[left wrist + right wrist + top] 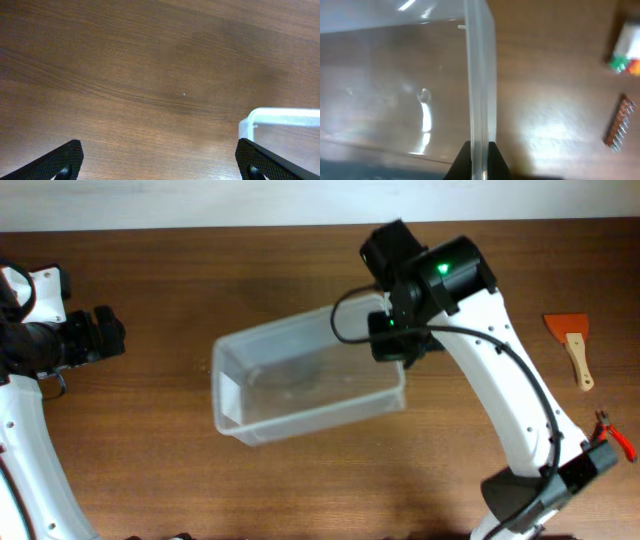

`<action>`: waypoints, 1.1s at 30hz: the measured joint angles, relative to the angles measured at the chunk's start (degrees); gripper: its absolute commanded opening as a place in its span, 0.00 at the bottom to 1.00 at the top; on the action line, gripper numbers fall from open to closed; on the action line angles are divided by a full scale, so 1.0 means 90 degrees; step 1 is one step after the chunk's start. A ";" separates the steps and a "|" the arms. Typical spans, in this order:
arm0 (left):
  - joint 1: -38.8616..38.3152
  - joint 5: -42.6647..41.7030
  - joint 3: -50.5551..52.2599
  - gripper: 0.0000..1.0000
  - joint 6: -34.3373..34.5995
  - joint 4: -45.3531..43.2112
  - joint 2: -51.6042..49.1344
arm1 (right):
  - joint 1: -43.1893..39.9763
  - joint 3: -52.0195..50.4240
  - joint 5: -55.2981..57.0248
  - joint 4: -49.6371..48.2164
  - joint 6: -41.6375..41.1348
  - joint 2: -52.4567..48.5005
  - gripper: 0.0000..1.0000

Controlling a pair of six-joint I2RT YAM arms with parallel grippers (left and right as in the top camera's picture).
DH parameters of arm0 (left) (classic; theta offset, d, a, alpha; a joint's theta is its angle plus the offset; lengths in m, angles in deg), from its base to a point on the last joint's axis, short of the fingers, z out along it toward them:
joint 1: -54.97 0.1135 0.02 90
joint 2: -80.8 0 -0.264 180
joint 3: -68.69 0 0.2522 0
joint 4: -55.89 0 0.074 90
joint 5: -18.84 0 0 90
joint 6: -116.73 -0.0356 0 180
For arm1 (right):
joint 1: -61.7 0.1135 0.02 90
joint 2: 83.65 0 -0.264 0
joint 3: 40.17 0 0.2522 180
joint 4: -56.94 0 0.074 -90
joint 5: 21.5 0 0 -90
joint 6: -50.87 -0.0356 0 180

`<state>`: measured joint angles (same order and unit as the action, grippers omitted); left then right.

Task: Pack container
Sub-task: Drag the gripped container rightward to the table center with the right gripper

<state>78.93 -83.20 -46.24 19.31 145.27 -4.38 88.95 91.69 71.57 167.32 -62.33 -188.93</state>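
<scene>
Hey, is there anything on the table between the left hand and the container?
Nothing visible. Only bare table lies between the open left hand and the container; the right hand is clamped on its opposite rim.

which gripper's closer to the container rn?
Right. The right gripper is clamped on the container rim at its right end. The left gripper hangs open over the table off the container's left end, not touching it.

container [300,395] | clear rectangular bin; upright; open-topped; skewed; held above table [150,480]
</scene>
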 measured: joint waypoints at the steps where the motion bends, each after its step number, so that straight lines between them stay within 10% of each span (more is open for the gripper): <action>1: 0.0000 0.0000 0.0000 0.99 0.0000 0.0002 0.0000 | 0.0000 -0.0148 0.0063 -0.0061 -0.0017 0.0044 0.04; 33: 0.0000 -0.0002 0.0000 0.99 -0.0002 0.0029 0.0000 | -0.0532 -0.3296 0.0296 -0.2409 -0.0117 0.0061 0.04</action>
<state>78.93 -83.22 -46.24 19.29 145.53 -4.38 84.16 62.03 74.24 145.63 -63.38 -188.38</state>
